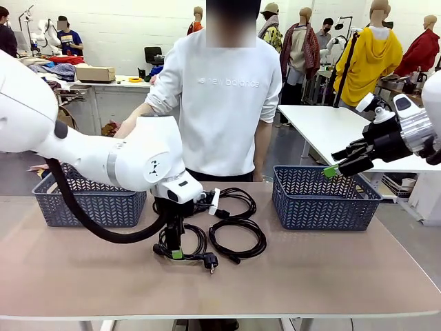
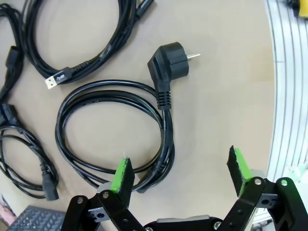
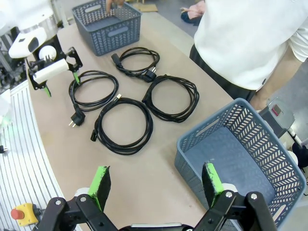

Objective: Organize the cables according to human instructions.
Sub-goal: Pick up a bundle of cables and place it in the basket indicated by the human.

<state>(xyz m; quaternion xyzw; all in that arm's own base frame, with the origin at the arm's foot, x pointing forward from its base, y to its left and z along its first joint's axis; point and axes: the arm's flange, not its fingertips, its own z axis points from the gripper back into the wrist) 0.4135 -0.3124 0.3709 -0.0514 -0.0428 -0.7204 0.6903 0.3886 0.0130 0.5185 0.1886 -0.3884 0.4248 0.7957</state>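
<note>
Closest in, the white left arm [image 1: 83,155] comes from 9 o'clock and points its left claw [image 1: 178,254] straight down at the middle of the bench [image 1: 344,289], its fingers spread apart with nothing between them. In the left wrist view this claw [image 2: 180,161] hangs over the nearest coil [image 2: 166,130], with one green pad [image 2: 122,175] above the coil's strands; whether it touches them I cannot tell. The coil's round two-pin plug [image 2: 168,62] lies flat on the bench at the coil's 4 o'clock. The cables [image 1: 238,222], four black coils, lie clustered on the bench at its centre, the other three just past the claw. Beyond them stand two blue-grey baskets: the left basket [image 1: 89,207] at 10 o'clock from the cluster and the right basket [image 1: 324,207] at 2 o'clock. The right claw [image 1: 329,171] is held in the air above the right basket's outer end, at 3 o'clock, its fingers wide apart and empty. The right wrist view has this claw [image 3: 156,171] looking down past that basket. The person [image 1: 220,103] stands at 12 o'clock against the bench's far edge, with a hand [image 3: 115,5] at the left basket.
</note>
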